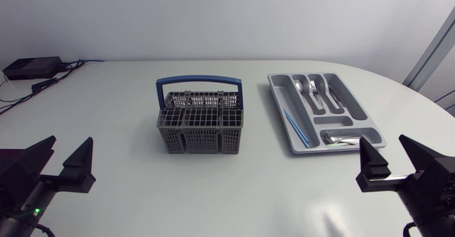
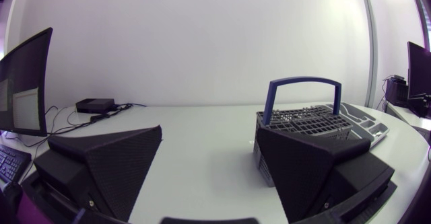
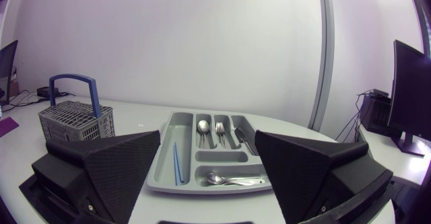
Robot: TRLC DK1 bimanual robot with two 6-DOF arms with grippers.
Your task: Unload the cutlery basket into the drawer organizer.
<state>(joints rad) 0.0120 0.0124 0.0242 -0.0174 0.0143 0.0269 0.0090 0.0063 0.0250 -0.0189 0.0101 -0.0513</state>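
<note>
Nearest, at the desk's front edge, I see my left pincer point(image 1: 69, 144) and right pincer point(image 1: 384, 141), both released, their wedge fingers spread wide. Mid-desk stands the grey slotted plastic cutlery basket with a blue hoop handle point(image 1: 200, 127). Toward the right edge, apart from it, lies the grey plastic drawer organizer point(image 1: 279, 93), holding silver spoons and forks point(image 1: 316, 92) and a thin blue stick point(image 1: 297, 127).

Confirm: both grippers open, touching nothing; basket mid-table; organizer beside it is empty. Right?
The organizer is not empty: the right wrist view shows a spoon, fork and knife in its long slots, a blue stick in the side slot, a second spoon crosswise. Rest holds: left gripper and right gripper open, basket mid-table.
</note>
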